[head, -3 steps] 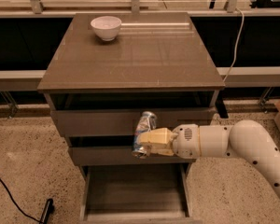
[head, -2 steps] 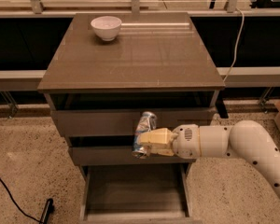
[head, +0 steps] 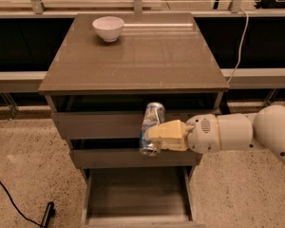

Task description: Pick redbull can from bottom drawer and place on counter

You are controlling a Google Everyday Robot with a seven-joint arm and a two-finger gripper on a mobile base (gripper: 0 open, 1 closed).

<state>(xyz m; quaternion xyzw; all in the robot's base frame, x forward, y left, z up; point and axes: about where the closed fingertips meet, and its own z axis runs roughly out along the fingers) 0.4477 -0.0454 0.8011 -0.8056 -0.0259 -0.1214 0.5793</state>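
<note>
Viewpoint: high, facing the counter [head: 133, 56] front-on, tilted down
Range: near; counter to bottom drawer [head: 137, 196] fills the frame
Gripper: gripper [head: 153, 137] centre-right, between those two, clasping the redbull can [head: 154, 115]

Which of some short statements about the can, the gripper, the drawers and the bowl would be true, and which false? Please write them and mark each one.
1. The gripper is closed on the redbull can, in front of the drawer fronts. True.
2. The redbull can lies inside the bottom drawer. False: that drawer is pulled open and shows no can; the can is held above it.
3. A white bowl stands on the counter, near a far corner. True.
4. The redbull can stands on the counter beside the bowl. False: it is in the gripper, below the level of the counter top.
</note>
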